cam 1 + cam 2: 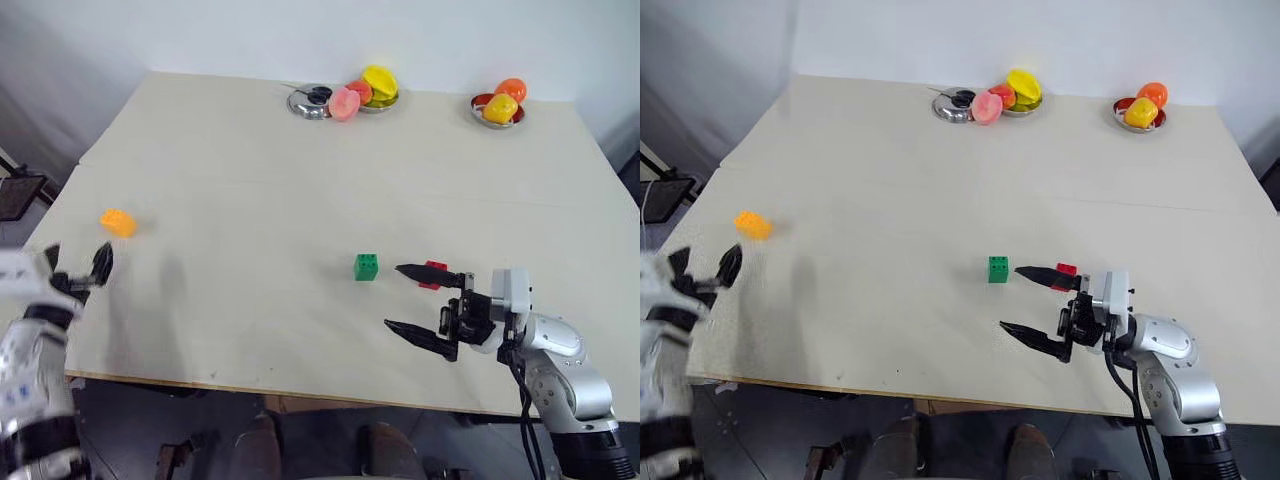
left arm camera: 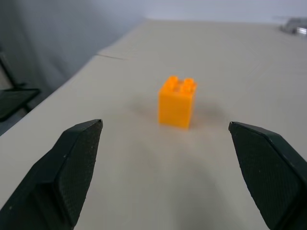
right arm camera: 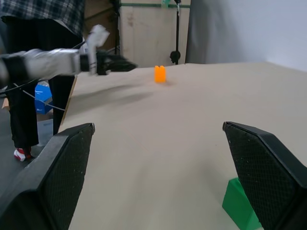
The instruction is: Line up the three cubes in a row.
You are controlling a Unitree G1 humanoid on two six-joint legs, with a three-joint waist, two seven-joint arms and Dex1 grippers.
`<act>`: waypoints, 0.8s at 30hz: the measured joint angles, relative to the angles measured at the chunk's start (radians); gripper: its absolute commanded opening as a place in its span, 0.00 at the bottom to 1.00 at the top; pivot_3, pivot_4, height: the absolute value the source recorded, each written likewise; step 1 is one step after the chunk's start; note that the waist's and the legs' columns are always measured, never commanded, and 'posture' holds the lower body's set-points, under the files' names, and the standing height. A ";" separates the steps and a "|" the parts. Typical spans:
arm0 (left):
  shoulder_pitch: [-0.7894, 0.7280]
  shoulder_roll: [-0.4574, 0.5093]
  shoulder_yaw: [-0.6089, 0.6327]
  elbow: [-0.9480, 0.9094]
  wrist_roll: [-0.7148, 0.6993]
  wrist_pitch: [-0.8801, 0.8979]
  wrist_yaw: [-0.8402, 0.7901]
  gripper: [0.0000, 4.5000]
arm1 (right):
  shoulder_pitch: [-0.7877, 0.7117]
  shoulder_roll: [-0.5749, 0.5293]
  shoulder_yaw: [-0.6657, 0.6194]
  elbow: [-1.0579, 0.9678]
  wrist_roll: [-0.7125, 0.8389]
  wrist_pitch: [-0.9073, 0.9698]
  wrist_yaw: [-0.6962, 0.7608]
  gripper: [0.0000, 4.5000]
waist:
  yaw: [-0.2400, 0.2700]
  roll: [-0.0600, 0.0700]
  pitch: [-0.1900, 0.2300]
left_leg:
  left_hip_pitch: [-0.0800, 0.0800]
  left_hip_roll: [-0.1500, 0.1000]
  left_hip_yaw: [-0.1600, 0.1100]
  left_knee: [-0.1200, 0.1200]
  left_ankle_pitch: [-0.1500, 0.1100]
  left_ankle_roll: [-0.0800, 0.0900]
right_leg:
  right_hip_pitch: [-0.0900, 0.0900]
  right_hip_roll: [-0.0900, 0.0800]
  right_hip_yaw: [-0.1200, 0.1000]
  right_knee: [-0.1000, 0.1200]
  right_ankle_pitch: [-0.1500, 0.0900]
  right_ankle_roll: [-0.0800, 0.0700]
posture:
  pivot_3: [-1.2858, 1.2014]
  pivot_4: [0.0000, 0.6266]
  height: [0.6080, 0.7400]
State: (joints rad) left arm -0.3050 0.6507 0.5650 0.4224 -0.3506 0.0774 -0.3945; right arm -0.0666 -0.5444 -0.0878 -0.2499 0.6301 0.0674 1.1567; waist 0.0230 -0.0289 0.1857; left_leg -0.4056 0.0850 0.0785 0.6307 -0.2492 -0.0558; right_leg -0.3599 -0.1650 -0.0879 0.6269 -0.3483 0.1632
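Cubes are being seen scattered over the pale desk (image 1: 250,150) rather than in a row. The orange-yellow cube (image 1: 118,222) is sitting far out on the left side, studs upward, well apart from the other two. The green cube (image 1: 366,266) is resting near the middle of the near half, and the red cube (image 1: 434,274) is lying just to its right, partly hidden behind a black finger.

The left tool (image 1: 78,270) is being held at the near left edge with its fingers spread wide and nothing between them; the orange-yellow cube is standing just beyond it, untouched. The right tool (image 1: 408,298) is being held level on the near right, pointing toward the left, its fingers also spread wide and empty. Its farther finger is being held well above the desk, only blocking part of the red cube from view; no contact is being made with either cube.

Along the far edge, metal bowls (image 1: 308,104) of round toy fruits (image 1: 379,82) are standing, with a further bowl (image 1: 497,110) toward the right.
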 measured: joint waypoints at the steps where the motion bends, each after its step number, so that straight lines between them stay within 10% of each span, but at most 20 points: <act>1: -0.053 0.035 -0.024 0.079 0.024 -0.017 -0.013 1.00 | 0.005 -0.001 -0.002 -0.001 -0.005 0.000 -0.006 1.00 | -0.005 0.000 0.000 | 0.000 0.000 0.001 -0.001 0.001 -0.003 | -0.001 0.000 0.000 0.001 0.000 0.000 | 0.52 0.24 1.00; 9: -0.360 0.104 -0.164 0.580 0.130 -0.079 -0.097 1.00 | 0.023 0.000 -0.004 -0.031 -0.025 0.001 -0.062 1.00 | -0.023 -0.001 0.000 | -0.001 0.001 0.007 -0.004 0.002 -0.004 | -0.005 0.000 0.000 0.000 0.000 0.000 | 0.52 0.24 1.00; 19: -0.403 0.120 -0.192 0.693 0.153 -0.154 -0.197 0.37 | 0.093 0.000 -0.037 -0.098 -0.038 -0.015 -0.136 1.00 | -0.023 -0.001 0.000 | -0.001 0.002 0.011 -0.004 0.001 -0.004 | -0.008 0.000 0.002 0.002 0.000 0.000 | 0.52 0.24 1.00; 24: -0.358 0.069 -0.302 0.498 0.125 -0.330 -0.570 0.34 | 0.170 -0.018 -0.097 -0.105 -0.038 -0.031 -0.142 1.00 | -0.002 -0.001 0.000 | -0.001 0.002 0.013 -0.003 0.001 -0.004 | -0.008 0.000 0.003 0.002 0.000 0.000 | 0.52 0.24 1.00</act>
State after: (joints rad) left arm -0.6628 0.7198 0.2628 0.9204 -0.2251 -0.2528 -0.9650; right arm 0.1038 -0.5620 -0.1852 -0.3545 0.5916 0.0367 1.0146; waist 0.0213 -0.0298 0.1856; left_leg -0.4070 0.0871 0.0911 0.6281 -0.2487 -0.0594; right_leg -0.3680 -0.1651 -0.0851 0.6287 -0.3481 0.1636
